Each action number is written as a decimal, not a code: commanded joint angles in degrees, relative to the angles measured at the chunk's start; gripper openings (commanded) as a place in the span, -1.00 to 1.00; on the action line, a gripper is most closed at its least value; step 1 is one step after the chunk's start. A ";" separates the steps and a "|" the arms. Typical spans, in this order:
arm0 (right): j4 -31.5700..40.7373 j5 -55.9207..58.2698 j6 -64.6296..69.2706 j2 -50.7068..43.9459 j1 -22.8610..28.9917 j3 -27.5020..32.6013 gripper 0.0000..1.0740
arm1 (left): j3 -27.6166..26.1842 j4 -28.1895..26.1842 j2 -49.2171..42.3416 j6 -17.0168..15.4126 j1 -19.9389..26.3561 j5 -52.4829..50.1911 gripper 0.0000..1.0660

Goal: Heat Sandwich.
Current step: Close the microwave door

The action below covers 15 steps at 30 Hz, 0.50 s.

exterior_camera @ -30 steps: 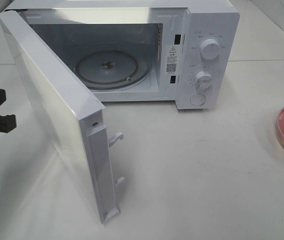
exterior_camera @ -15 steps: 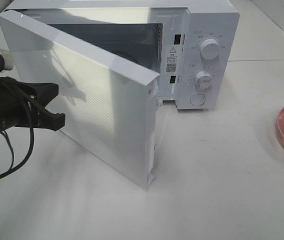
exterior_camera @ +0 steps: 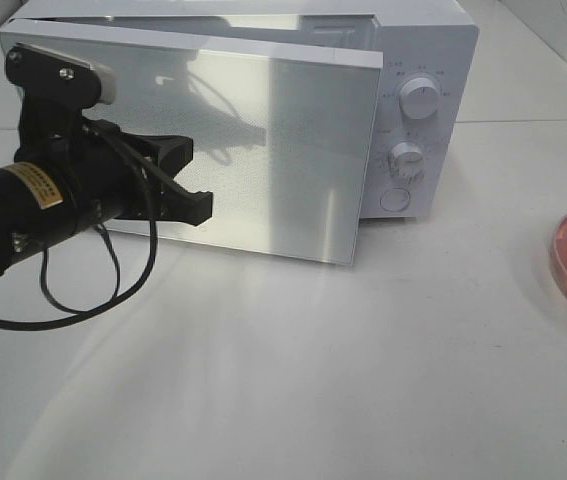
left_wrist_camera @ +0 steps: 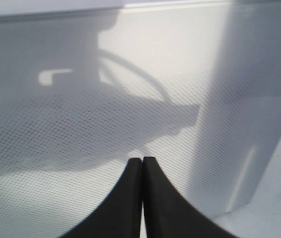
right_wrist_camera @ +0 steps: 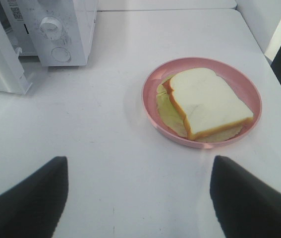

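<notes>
White microwave (exterior_camera: 418, 110) at the back of the white table (exterior_camera: 383, 380); door (exterior_camera: 263, 150) swung most of the way toward the body, latch edge standing just clear of the control panel, two round knobs (exterior_camera: 420, 98) and a round button beside that edge. Left gripper (exterior_camera: 195, 178) in front of the microwave door, fingers (left_wrist_camera: 130, 198) pressed flat together with nothing between them, tips at the dotted door face or just off it; contact hard to judge; black cable looping under the arm. Sandwich (right_wrist_camera: 207, 101) well to the right of the microwave, lying on a pink plate (right_wrist_camera: 152, 79) on the table, pale bread on top, green filling showing at the edges; only a sliver of plate and sandwich at the high camera's edge. Right gripper (right_wrist_camera: 138, 198) above the table near the plate, on the side away from the microwave; jaws spread wide, holding nothing, apart from the plate.
</notes>
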 commanded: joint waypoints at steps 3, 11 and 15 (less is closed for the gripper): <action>0.17 -0.40 -0.34 -1.43 -0.46 0.11 0.42 | -3.67 -0.80 1.72 -0.17 -2.35 0.40 -0.99; 0.17 -0.40 -0.34 -1.43 -0.46 0.11 0.42 | -10.14 -2.18 5.44 -0.17 -5.39 3.21 -0.99; 0.17 -0.40 -0.34 -1.43 -0.46 0.11 0.42 | -13.18 -2.18 7.56 -0.17 -6.70 3.67 -0.99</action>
